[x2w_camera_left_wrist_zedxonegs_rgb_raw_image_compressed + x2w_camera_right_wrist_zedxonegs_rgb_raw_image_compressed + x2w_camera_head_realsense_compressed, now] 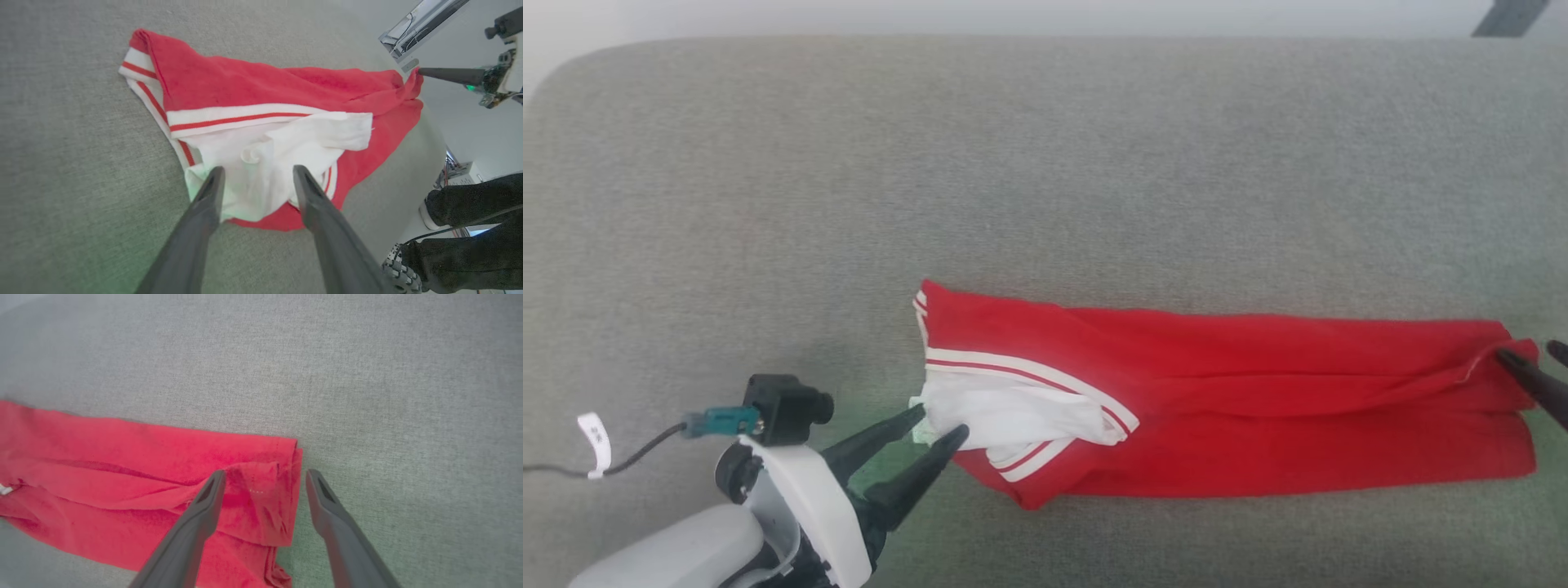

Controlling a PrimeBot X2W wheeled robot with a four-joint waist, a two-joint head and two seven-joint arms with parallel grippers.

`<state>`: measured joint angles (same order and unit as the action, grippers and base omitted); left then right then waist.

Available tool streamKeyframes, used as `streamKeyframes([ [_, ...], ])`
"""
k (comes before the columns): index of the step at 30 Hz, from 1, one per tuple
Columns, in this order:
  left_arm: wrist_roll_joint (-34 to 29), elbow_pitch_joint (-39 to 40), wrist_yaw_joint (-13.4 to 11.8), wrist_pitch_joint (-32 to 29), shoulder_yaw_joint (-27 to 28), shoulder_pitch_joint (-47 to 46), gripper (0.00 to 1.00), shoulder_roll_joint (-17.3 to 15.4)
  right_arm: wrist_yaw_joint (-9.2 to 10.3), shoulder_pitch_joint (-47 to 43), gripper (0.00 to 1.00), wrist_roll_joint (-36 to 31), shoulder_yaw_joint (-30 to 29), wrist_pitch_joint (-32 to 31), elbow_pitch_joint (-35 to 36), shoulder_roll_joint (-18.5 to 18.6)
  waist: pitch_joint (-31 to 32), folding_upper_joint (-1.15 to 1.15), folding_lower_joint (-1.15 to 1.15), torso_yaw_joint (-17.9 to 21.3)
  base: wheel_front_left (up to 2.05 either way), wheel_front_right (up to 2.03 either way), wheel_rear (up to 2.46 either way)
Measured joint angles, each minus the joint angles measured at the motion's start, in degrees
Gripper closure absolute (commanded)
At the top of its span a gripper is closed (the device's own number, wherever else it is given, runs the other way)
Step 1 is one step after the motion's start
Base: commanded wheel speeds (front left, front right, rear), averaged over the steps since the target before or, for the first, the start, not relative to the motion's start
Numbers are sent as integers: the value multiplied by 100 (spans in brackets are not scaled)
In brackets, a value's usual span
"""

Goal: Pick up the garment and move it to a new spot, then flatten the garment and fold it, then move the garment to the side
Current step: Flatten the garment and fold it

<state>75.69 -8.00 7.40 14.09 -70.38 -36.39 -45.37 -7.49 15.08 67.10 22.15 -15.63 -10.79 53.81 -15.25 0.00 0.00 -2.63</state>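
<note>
Garment (pixel 1217 392) lies stretched, right gripper (pixel 1525 349) (cut off) seemingly open at its end.

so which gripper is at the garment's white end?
The left gripper: its open jaws straddle the white, striped end of the garment. The right gripper sits open at the plain red end.
</note>
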Motion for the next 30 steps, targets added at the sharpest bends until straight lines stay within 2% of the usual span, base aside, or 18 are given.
streamKeyframes([
  [6, 44, -43, -24, 89, 828, 602, 0, 200, 1, -282, 0, 464, -376, -160, -126, 30, 117, 0, 0, -217, 0, 0, 0],
  [14, -669, -498, -41, 90, 2730, 1628, 0, 1083, 1, -160, 0, 321, -225, -564, -843, -380, 200, 0, 0, -522, 0, 0, 0],
  [23, -2754, -894, -125, 90, 4655, 2313, 0, 2026, 0, -123, 0, 142, -371, -913, -1386, -580, 328, 0, 0, -710, 0, 0, 0],
  [30, -4455, -789, -129, 90, 5571, 2550, 0, 2535, 0, -143, 0, 257, -851, -1031, -1506, -567, 370, 0, 0, -726, 0, 0, 0],
])
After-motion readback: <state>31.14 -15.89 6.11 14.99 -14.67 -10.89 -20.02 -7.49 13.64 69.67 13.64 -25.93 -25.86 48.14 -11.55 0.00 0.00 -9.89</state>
